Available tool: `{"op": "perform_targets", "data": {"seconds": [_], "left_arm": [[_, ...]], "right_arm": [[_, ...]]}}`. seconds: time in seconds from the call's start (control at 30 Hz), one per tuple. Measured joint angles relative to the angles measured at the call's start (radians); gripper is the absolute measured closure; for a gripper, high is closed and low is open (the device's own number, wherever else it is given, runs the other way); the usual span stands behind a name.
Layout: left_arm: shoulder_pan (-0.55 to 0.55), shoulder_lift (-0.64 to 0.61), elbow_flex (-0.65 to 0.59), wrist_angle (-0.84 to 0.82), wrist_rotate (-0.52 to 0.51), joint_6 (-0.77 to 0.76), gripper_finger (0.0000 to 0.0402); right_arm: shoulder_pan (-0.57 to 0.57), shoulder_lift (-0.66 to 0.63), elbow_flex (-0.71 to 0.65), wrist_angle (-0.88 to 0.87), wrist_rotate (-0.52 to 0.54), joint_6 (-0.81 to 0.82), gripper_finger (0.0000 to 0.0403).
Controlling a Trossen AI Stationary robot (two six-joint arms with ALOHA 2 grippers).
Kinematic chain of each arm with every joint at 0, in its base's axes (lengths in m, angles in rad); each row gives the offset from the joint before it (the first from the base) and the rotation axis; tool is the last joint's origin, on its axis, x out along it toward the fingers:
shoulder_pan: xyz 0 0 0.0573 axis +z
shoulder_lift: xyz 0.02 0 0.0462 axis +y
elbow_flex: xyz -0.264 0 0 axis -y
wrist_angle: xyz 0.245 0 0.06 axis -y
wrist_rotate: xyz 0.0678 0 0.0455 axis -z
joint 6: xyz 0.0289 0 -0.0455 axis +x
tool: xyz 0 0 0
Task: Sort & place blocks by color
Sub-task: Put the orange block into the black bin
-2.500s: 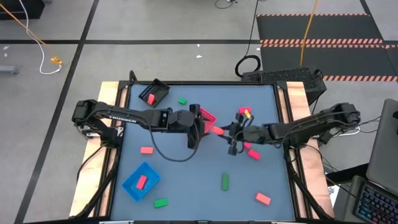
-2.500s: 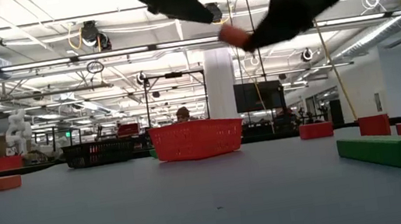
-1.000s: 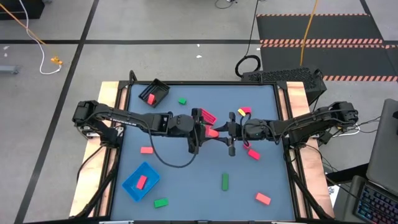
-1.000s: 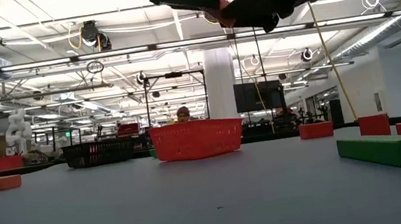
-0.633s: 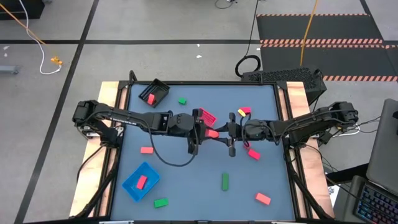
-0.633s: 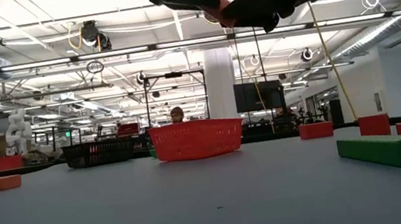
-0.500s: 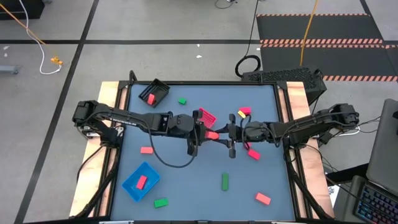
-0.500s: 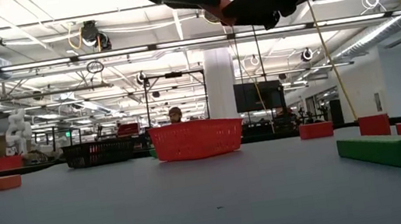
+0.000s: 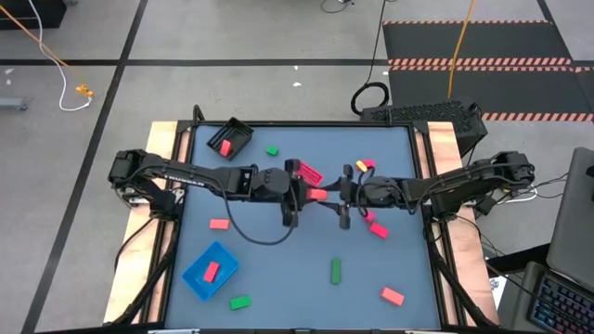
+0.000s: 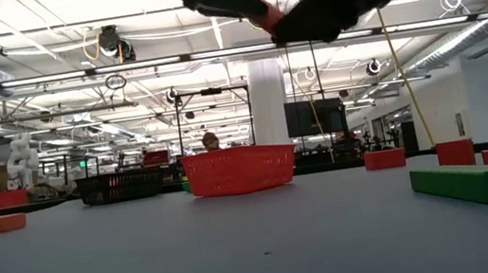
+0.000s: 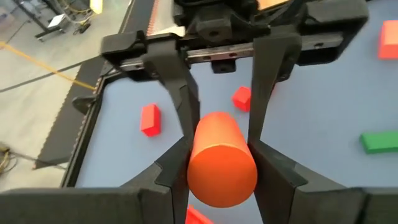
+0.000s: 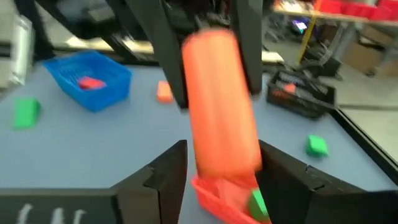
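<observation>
Orange-red, a short round bar [image 9: 318, 194] hangs above mid-desk, its long axis running left to right between two facing claws: the left claw [image 9: 303, 196] clenches its left end, the right claw [image 9: 336, 196] stands released around the other.

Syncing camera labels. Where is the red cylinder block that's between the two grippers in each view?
High view: red cylinder block at table centre, between the two arms.
Low view: top centre, high above the table, between the dark arms.
Left wrist view: centre, clamped by the left gripper.
Right wrist view: centre, above the right gripper, blurred.
Shared landmark: red tray.
</observation>
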Motion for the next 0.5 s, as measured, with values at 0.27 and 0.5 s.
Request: {"op": "perform_targets", "data": {"seconds": [0.27, 0.5], "left_arm": [[0.005, 0.000, 0.000, -0.099, -0.279, -0.001, 0.0269], [0.070, -0.001, 0.000, -0.294, -0.596, -0.095, 0.0266]], "right_arm": [[-0.008, 0.000, 0.000, -0.144, 0.095, 0.001, 0.0218], [-0.011, 0.000, 0.000, -0.199, 0.129, 0.025, 0.0218]]}}
